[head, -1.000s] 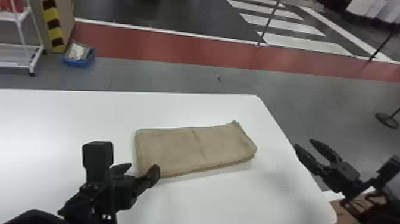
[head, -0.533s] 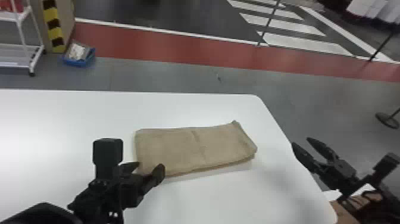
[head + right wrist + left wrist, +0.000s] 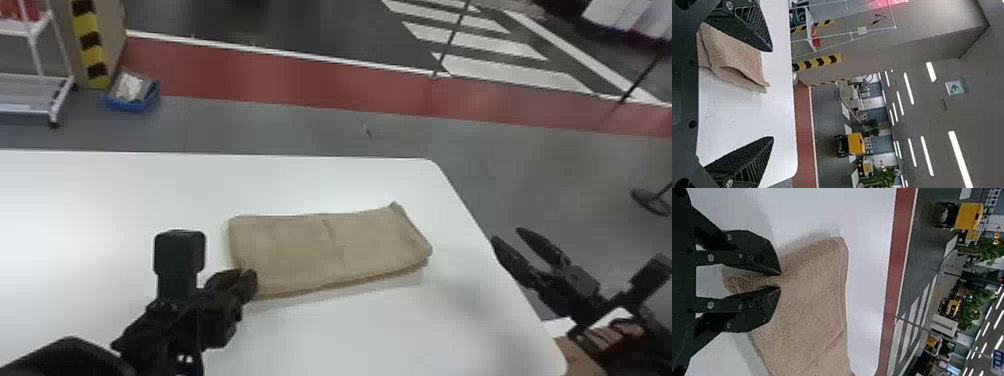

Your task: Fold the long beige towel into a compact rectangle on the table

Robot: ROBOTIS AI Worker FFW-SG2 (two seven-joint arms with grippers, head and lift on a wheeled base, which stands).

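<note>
The beige towel lies folded as a flat, layered rectangle on the white table, its long sides running left to right. At its near left corner is my left gripper, shut on the towel's edge. From the left wrist view, the fingers of my left gripper pinch the bunched cloth of the towel. My right gripper stands open off the table's right edge, apart from the towel. The right wrist view has the towel beyond the widely spread fingers of my right gripper.
The white table has its rounded far right corner beyond the towel, and its right edge runs close by the right gripper. On the floor behind stand a blue bin and a white rack.
My left gripper's fingers, apart before, have come together on the towel's near left corner, after a small move to the right. The right gripper has shifted slightly left.
</note>
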